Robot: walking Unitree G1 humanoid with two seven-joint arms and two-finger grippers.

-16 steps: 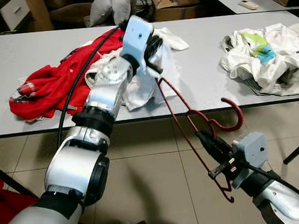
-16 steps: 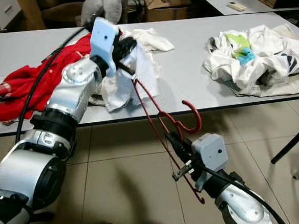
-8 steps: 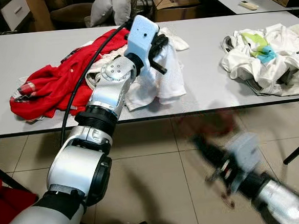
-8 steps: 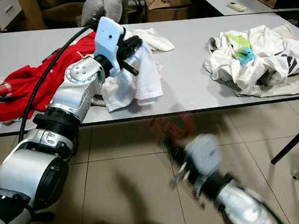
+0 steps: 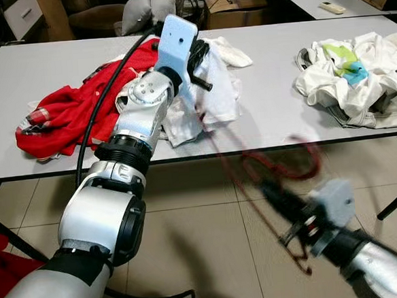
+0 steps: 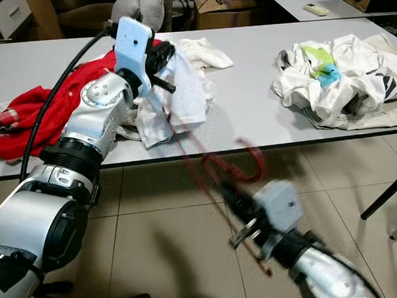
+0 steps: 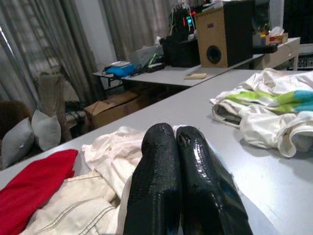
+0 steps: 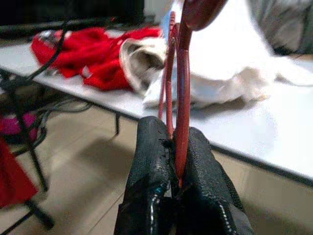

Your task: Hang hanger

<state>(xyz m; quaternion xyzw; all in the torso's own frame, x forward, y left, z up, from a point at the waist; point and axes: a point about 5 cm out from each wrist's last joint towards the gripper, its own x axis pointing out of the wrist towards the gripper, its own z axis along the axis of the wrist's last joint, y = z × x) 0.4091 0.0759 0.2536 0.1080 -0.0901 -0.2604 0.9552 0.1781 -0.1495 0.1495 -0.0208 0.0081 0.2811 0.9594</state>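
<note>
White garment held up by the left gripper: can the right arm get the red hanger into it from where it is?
Probably yes. The right gripper is shut on the red hanger, whose far end already nears the white garment lifted by the left gripper; nothing lies between.

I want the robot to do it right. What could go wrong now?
The right gripper pinches only the thin red hanger, which looks blurred, so it might slip or twist. The left gripper holds up a white shirt above the table; the hanger's end may snag the cloth instead of sliding inside.
</note>
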